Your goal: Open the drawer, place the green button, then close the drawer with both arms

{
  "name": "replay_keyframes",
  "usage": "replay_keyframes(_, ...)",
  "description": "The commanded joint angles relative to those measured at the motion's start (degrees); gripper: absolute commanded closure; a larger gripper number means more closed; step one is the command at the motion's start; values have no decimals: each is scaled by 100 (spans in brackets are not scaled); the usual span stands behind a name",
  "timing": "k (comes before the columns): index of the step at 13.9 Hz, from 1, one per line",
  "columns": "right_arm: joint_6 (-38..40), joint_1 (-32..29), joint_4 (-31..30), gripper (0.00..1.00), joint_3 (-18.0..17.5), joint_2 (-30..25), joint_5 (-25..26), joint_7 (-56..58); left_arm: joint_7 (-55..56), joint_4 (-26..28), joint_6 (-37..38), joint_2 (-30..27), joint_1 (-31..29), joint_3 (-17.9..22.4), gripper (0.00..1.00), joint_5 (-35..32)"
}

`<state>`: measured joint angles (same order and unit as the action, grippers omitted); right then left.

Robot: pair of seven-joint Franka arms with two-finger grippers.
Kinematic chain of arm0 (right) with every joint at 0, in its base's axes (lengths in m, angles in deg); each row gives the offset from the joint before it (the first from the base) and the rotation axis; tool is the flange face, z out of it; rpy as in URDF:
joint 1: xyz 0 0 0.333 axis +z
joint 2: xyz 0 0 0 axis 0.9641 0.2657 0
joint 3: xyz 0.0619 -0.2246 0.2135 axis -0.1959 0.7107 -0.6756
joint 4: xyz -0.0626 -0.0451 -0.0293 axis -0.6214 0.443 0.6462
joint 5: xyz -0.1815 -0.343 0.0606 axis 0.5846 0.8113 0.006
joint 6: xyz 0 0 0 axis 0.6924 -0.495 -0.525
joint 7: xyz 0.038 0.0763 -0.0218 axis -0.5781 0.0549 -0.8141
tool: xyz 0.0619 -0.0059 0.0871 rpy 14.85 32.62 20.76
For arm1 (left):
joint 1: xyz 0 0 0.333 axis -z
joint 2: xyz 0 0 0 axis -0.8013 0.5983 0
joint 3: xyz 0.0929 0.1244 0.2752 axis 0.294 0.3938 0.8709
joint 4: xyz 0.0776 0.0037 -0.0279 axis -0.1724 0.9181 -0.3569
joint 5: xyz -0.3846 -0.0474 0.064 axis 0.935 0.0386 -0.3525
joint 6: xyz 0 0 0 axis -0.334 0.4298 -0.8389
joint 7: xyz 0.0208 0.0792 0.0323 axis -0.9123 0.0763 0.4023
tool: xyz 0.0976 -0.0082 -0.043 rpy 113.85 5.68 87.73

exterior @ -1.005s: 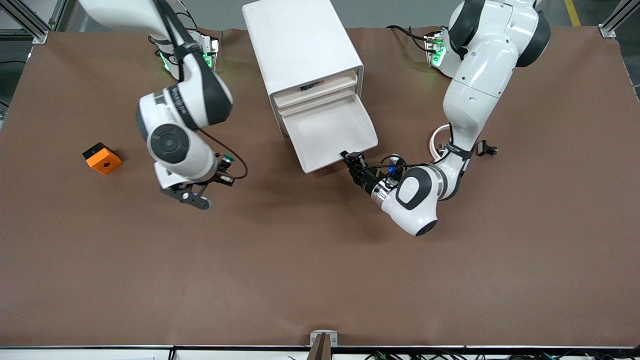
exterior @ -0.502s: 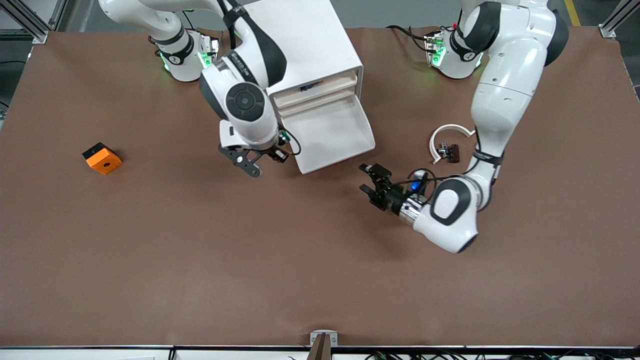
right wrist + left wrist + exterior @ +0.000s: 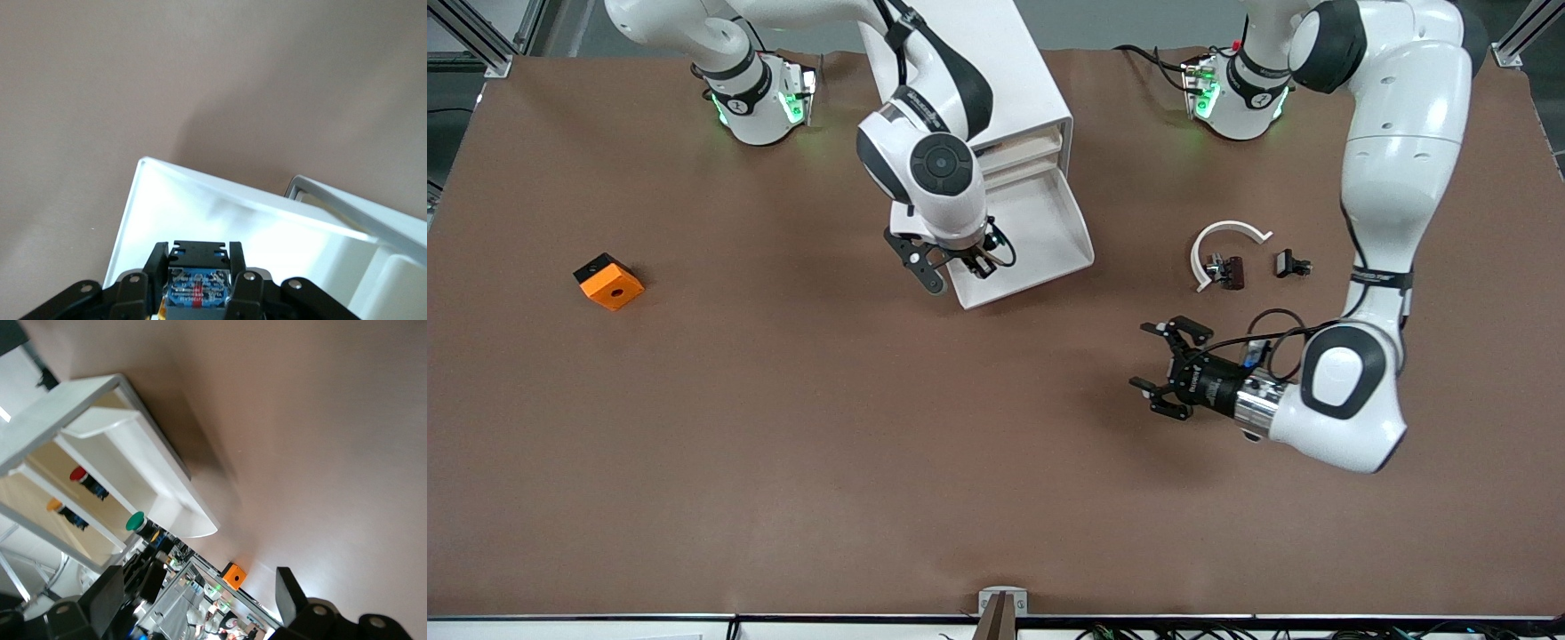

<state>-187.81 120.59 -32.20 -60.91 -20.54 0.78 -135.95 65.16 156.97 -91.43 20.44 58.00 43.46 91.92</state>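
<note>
The drawer (image 3: 1049,233) stands pulled out of the white cabinet (image 3: 996,62), its white tray bare inside. My right gripper (image 3: 976,264) hangs over the drawer's front corner toward the right arm's end, shut on the button (image 3: 199,283). The button's blue base shows between the fingers, and its green cap (image 3: 135,521) shows in the left wrist view. My left gripper (image 3: 1144,359) is open and holds nothing, high over bare table, clear of the drawer front. Its fingers (image 3: 291,595) stand wide apart.
An orange cube (image 3: 608,281) lies toward the right arm's end. A white curved arc (image 3: 1223,233) with a dark brown part (image 3: 1231,270) and a small black part (image 3: 1291,263) lie near the left arm. Upper drawers hold a red-capped part (image 3: 78,475) and a yellow-capped part (image 3: 53,503).
My left gripper let go of the drawer front, opened and drew away from it over the table. My right arm carried the button from the open table to above the drawer's corner.
</note>
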Motion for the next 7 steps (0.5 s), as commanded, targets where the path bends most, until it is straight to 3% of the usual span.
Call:
replay_keyframes(1, -23, 313, 151, 96, 56, 187, -203, -263, -470, 36, -40, -319, -80, 247, 0, -178)
replay_keyframes(4, -260, 410, 151, 96, 56, 275, -309, -440, -891, 62, -32, -785, -54, 635, 0, -561)
replay_keyframes(7, -339, 490, 143, 92, 65, 390, -318, -440, -1628, 88, -23, -1154, 130, 487, 0, -2142)
